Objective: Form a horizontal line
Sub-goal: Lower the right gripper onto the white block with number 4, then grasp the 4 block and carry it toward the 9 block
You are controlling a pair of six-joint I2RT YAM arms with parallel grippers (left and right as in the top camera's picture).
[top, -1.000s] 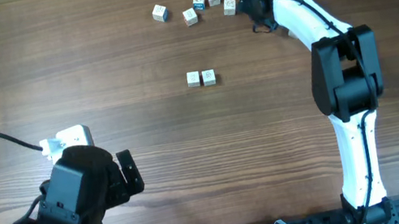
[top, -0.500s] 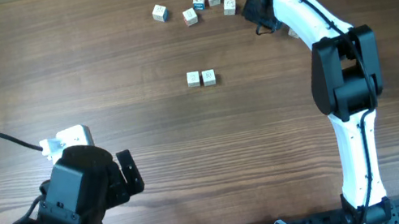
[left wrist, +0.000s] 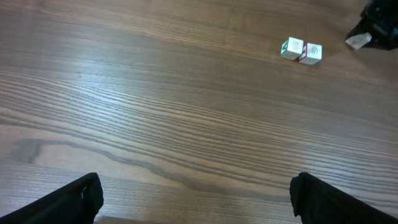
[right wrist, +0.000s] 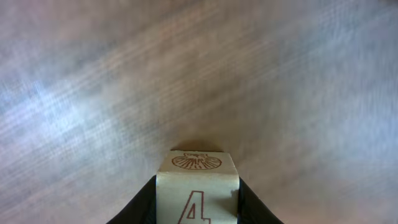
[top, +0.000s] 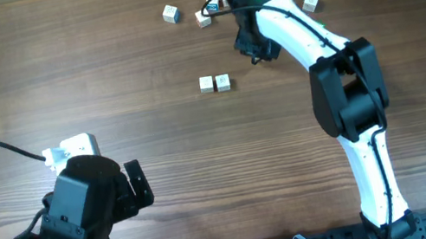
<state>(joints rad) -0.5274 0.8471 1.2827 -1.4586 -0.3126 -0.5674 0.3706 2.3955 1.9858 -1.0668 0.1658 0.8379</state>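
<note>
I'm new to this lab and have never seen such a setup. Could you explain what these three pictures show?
Two robot arms sit at a wooden table. The overhead picture looks straight down: the black left arm rests at the lower left, the white right arm reaches to the top, near loose letter cubes. Mid-table, two cubes lie side by side. The other pictures come from cameras on the wrists. The left gripper is open and empty; the right gripper holds a cube marked 4.

Right arm [top: 295,27] — white shells, black joints
</note>
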